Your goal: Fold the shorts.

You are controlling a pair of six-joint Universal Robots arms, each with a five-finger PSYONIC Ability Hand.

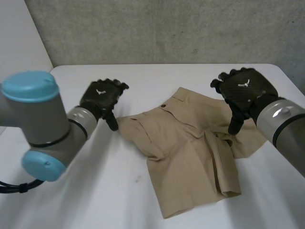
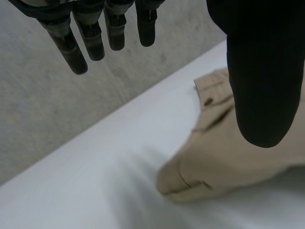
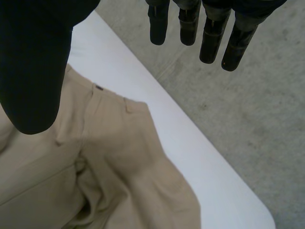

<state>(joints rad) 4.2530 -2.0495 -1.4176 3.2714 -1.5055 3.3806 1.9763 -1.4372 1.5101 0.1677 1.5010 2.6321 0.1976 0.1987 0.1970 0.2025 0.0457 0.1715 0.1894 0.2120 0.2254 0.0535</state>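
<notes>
While both hang spread and empty, the left hand [image 1: 101,97] is just beside the nearest corner of the shorts [image 1: 190,152], and the right hand [image 1: 244,89] is above their opposite edge, thumb pointing down at the cloth. The shorts lie rumpled on the bench [image 1: 95,191], one side folded over. They look light and limp, not slippery or fragile, so they should sag when lifted; the stiffer waistband [image 1: 167,106] seems the best place to pinch.
</notes>
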